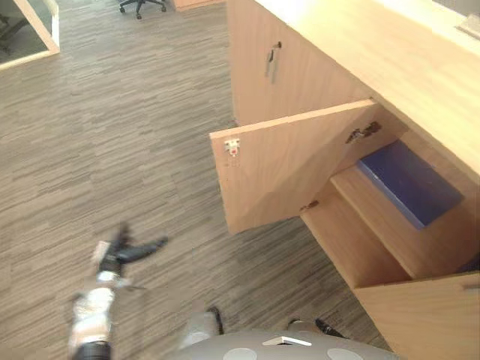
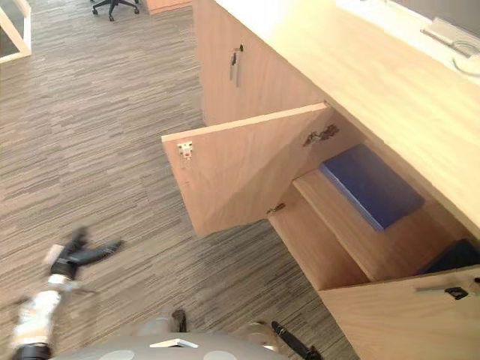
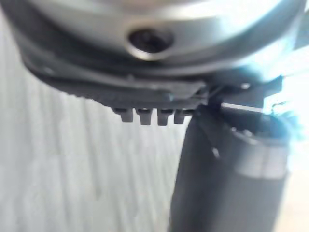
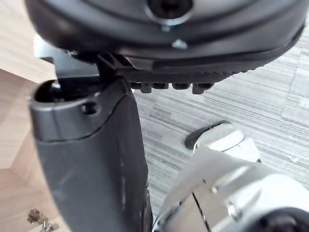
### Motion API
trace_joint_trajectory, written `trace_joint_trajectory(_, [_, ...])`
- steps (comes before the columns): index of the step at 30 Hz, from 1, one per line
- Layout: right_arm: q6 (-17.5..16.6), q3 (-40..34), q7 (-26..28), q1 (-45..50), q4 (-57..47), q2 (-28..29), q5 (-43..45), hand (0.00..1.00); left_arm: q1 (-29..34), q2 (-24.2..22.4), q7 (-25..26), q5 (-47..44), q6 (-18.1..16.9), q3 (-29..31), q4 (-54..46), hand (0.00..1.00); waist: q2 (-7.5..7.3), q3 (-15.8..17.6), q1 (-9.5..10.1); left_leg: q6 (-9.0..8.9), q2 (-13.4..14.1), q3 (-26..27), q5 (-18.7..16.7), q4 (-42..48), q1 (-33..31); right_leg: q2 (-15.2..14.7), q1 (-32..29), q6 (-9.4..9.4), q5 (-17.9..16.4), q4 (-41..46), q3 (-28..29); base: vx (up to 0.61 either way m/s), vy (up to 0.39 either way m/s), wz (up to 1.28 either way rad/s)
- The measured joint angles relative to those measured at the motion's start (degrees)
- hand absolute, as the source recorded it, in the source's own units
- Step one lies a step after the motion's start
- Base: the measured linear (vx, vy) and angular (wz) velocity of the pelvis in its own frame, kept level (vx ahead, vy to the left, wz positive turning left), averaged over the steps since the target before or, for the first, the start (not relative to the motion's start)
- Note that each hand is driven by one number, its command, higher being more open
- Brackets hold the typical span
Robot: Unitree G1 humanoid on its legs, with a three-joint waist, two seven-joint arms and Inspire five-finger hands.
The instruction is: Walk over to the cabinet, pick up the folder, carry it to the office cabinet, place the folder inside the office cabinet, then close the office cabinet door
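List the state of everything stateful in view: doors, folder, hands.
Middle cabinet door: swung wide open.
Far cabinet door: closed.
Near cabinet door: closed.
Folder: lying flat on the shelf inside the cabinet.
Left hand: fingers open, empty.
Right hand: fingers open, empty.

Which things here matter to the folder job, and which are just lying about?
Job:
- folder, flat on a shelf inside the cabinet
- open door
- left hand, open, holding nothing

Lying about:
- office chair
- shut door
- grey item on the cabinet top
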Motion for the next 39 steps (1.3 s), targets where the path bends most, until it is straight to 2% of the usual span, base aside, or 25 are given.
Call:
trace_joint_trajectory(1, [-0.1, -0.6, 0.1, 0.0, 0.2, 0.6, 0.4, 1.00, -0.9, 2.4, 1.6, 0.0, 0.0, 2.2, -1.3, 1.00, -0.26, -0.1, 0.06, 0.23, -0.3, -0.1, 1.6, -2.5, 0.7, -0.1, 0.0, -0.10, 1.5, -1.0, 0.2, -0.02, 0.094, 0.13])
trace_joint_trajectory(3, [-0.4, -0.9, 0.6, 0.6, 0.0, 1.2, 1.7, 1.00, -2.4, 5.9, 4.9, 0.0, 0.0, 6.6, -7.6, 1.00, 0.26, -0.3, 0.29, 0.78, -0.6, 0.4, 4.2, -7.7, 2.7, -0.1, -0.7, -0.69, 4.4, -1.3, 2.2, -0.04, 0.097, -0.02])
trace_joint_trajectory(7, [-0.4, -0.8, 1.6, 2.2, -1.5, 1.2, 2.3, 1.00, -8.5, 7.9, 8.0, 4.0, -0.8, 6.0, -12.6, 1.00, 1.01, -1.2, 1.34, 1.54, -1.1, 2.7, 6.4, -12.4, 6.3, -0.4, -0.7, -0.82, 6.4, -1.3, 5.7, -0.04, 0.091, -0.26])
trace_joint_trajectory(9, [-0.3, -0.8, 1.9, 2.3, -1.6, 1.1, 2.3, 1.00, -11.3, 9.3, 9.8, 7.9, -0.8, 2.5, -12.0, 1.00, 1.05, -2.0, 1.10, 1.76, -1.5, 3.9, 7.3, -14.3, 7.7, -0.7, -0.9, -0.78, 6.4, -1.5, 6.5, -0.05, 0.049, -0.37])
trace_joint_trajectory(11, [-0.3, -0.8, 2.2, 2.4, -1.6, 1.2, 2.3, 1.00, -15.9, 9.6, 10.0, 13.0, -0.8, -3.0, -9.9, 1.00, 1.05, -2.8, -0.34, 1.85, -1.9, 4.7, 8.6, -16.6, 8.7, -0.9, -1.0, -0.77, 6.4, -2.6, 6.8, -0.04, 0.000, -0.22])
trace_joint_trajectory(13, [-0.3, -0.8, 2.6, 2.4, -1.9, 1.4, 2.3, 1.00, -19.2, 9.6, 10.1, 13.7, -0.8, -7.0, -7.5, 1.00, 1.05, -2.9, -1.04, 1.85, -2.0, 5.5, 9.6, -18.0, 9.2, -0.8, -1.3, -0.77, 6.4, -3.3, 7.6, -0.06, -0.020, -0.23])
trace_joint_trajectory(14, [-0.3, -0.7, 3.1, 2.4, -2.3, 1.4, 2.3, 1.00, -22.2, 9.6, 10.1, 15.0, -0.7, -11.4, -5.1, 1.00, 0.90, -3.0, -1.86, 1.83, -2.0, 6.1, 10.6, -19.4, 9.6, -0.7, -1.7, -0.77, 6.4, -3.9, 8.0, -0.07, -0.030, -0.25])
trace_joint_trajectory(19, [-0.4, 1.1, 3.1, 2.4, -2.8, 1.0, 4.0, 1.00, -31.1, 9.0, 9.6, 16.2, -1.2, -25.6, 4.4, 1.00, 1.37, -2.5, -4.52, 1.44, -1.8, 8.9, 11.0, -19.6, 10.2, -0.5, -2.0, -0.03, 5.9, -5.4, 9.6, -0.09, -0.041, -0.30])
trace_joint_trajectory(20, [-0.4, 1.6, 3.1, 2.4, -3.0, 0.8, 4.5, 1.00, -32.8, 8.6, 9.7, 16.7, -1.5, -27.1, 6.6, 1.00, 1.59, -2.3, -5.04, 1.33, -1.7, 9.3, 11.0, -19.6, 10.5, -0.3, -2.0, 0.08, 5.8, -5.4, 9.9, -0.12, -0.043, -0.36])
trace_joint_trajectory(22, [-0.4, 1.7, 3.0, 2.7, -3.1, 0.6, 4.8, 1.00, -36.4, 9.6, 9.8, 20.2, -1.5, -29.4, 12.0, 1.00, 1.92, -2.1, -4.89, 0.92, -1.2, 10.2, 11.1, -19.7, 11.0, 0.4, -2.0, -0.18, 5.6, -5.3, 10.9, -0.10, -0.037, -0.21])
trace_joint_trajectory(23, [-0.4, 2.6, 2.9, 2.7, -3.1, 0.3, 5.1, 1.00, -38.3, 9.6, 9.9, 20.3, -1.5, -30.4, 14.9, 1.00, 1.88, -1.8, -4.96, 0.33, -1.0, 10.6, 11.0, -19.7, 11.1, 0.6, -2.4, -0.09, 5.5, -5.3, 10.9, -0.11, -0.041, -0.10])
trace_joint_trajectory(26, [-0.4, 4.5, 2.7, 2.8, -3.1, -0.2, 5.6, 1.00, -40.7, 9.6, 10.1, 21.6, -1.5, -33.4, 18.9, 1.00, 1.48, -1.7, -4.98, 0.11, -0.4, 11.5, 11.1, -19.7, 11.2, 1.1, -2.8, -0.14, 5.4, -5.2, 11.7, -0.06, -0.028, -0.12])
trace_joint_trajectory(31, [-1.3, 7.0, 1.9, 3.3, -3.0, 0.0, 5.6, 1.00, -45.1, 9.1, 10.1, 24.9, -1.4, -37.8, 30.0, 1.00, -0.16, -1.7, -5.28, -0.15, -0.3, 14.7, 10.7, -19.7, 12.0, 1.4, -4.0, 0.12, 5.8, -5.0, 15.1, -0.02, -0.001, -0.29])
trace_joint_trajectory(37, [-1.7, 9.3, 1.7, 4.7, -3.8, 0.2, 5.5, 1.00, -46.3, 9.7, 10.1, 28.7, 0.0, -39.9, 36.1, 1.00, -1.75, -1.8, -6.33, -0.02, -0.7, 18.0, 10.0, -19.7, 12.7, 1.3, -5.2, 0.35, 6.6, -5.3, 18.4, -0.01, 0.011, -0.29])
trace_joint_trajectory(39, [-1.3, 8.2, 1.7, 4.7, -3.5, -0.1, 5.5, 1.00, -46.2, 9.8, 9.7, 30.1, 1.5, -45.1, 36.1, 1.00, -2.23, -1.8, -6.44, 0.09, -1.1, 18.4, 9.8, -19.7, 12.7, 1.0, -5.2, 0.53, 7.0, -5.5, 18.8, 0.01, 0.005, -0.11])
